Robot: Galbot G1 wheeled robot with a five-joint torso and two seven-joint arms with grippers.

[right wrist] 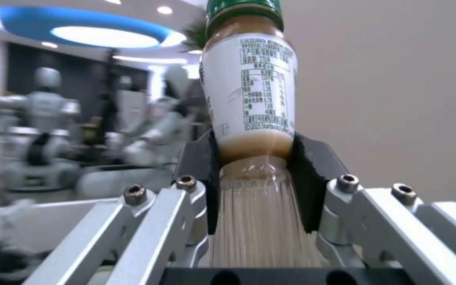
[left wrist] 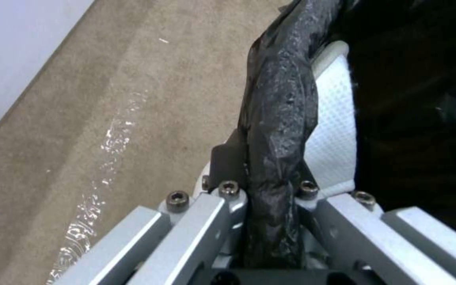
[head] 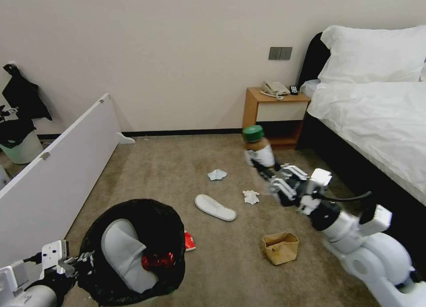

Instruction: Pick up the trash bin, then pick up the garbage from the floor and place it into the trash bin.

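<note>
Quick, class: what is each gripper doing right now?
Left gripper: shut on the trash bin rim.
Right gripper: shut on the bottle, raised above the floor.

- The trash bin (head: 133,253), lined with a crinkled black bag, is held off the carpet by its rim; a white slipper (head: 126,253) and a crushed red can (head: 157,260) lie inside.
- A green-capped bottle (head: 258,151) of brown drink is held up, cap uppermost, in the air.
- On the floor (head: 177,165): a second white slipper (head: 215,207), two tissues (head: 217,175) (head: 250,196), an open brown paper bag (head: 280,247), and a red packet (head: 189,241) beside the bin.
</note>
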